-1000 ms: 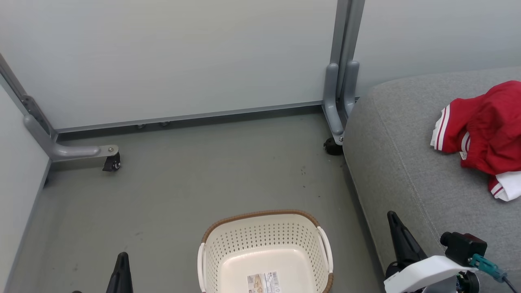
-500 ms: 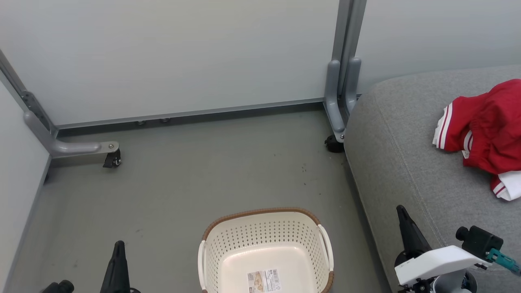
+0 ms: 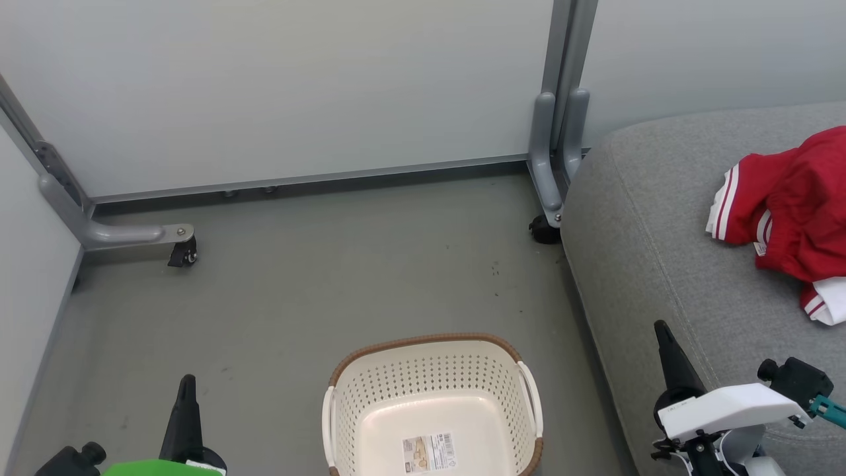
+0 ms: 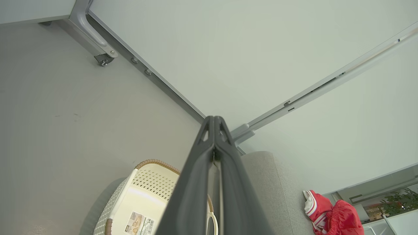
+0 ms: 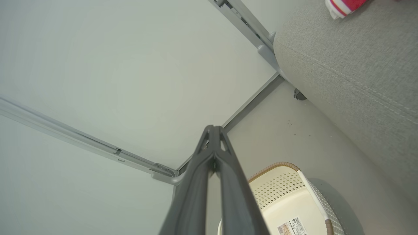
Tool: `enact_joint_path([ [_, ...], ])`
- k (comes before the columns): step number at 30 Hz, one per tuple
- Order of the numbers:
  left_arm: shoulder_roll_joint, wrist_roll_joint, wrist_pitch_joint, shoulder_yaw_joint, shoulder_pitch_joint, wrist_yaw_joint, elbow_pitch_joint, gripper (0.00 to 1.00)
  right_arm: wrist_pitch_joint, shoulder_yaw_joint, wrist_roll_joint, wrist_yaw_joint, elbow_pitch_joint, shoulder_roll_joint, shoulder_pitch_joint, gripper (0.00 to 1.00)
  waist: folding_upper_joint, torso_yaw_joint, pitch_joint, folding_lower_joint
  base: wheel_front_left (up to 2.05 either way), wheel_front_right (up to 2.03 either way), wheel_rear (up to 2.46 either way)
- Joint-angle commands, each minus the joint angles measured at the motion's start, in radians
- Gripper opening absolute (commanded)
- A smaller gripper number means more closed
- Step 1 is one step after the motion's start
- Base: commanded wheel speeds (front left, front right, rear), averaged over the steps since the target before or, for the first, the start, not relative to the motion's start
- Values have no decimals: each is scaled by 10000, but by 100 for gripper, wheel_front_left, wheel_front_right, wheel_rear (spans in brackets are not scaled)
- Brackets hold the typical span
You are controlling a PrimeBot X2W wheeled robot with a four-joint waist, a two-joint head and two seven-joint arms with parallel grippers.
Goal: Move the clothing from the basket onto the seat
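Head view, clothing: a red heap with white stripes lies on the seat, at that view's right edge, well apart from the basket.
Head view, basket: it stands on the floor; what shows of its inside holds a barcode sticker and no cloth.
Head view, pincers: the left pincer is low left and the right pincer is over the seat's near edge, each a single dark point, holding nothing.
Left wrist view, left pincer: fingers pressed together, empty.
Left wrist view, clothing: a striped piece and a plain, crumpled red piece touch on the seat.
Right wrist view, right pincer: fingers together, empty, over the seat's near edge.
Right wrist view, clothing: a striped corner shows on the seat.
Handling: likely light, limp and not fragile, so it would sag and trail when lifted.
Hold: best pinched at a raised fold or bunched ridge, not a flat hem.
Count: two garments as far as I can tell, one basket, one seat, two pincers.
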Motion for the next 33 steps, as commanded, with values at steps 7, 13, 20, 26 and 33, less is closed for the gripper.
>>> enact_joint_path([
  [7, 75, -1030, 225, 104, -549, -105, 80, 0, 260, -210, 1056, 4, -35, -40, -356, 0, 0, 22, 56, 0, 0, 0, 0],
  [13, 80, -1683, 392, 160, -740, -139, 185, 0, 425, -329, 1721, 4, 2, -26, -417, 0, 0, 39, 100, 0, 0, 0, 0],
  [20, 82, -2410, 574, 227, -960, -179, 306, 0, 605, -474, 2464, 4, 41, -10, -544, 0, 0, 59, 152, 0, 0, 0, 0],
  [26, 81, -2988, 737, 287, -1136, -183, 394, 0, 764, -595, 3058, 4, 73, 6, -591, 0, 0, 76, 196, 0, 0, 0, 0],
  [33, 76, -3610, 897, 345, -1318, -220, 500, 0, 932, -720, 3696, 4, 106, 27, -704, 0, 0, 95, 247, 0, 0, 0, 0],
])
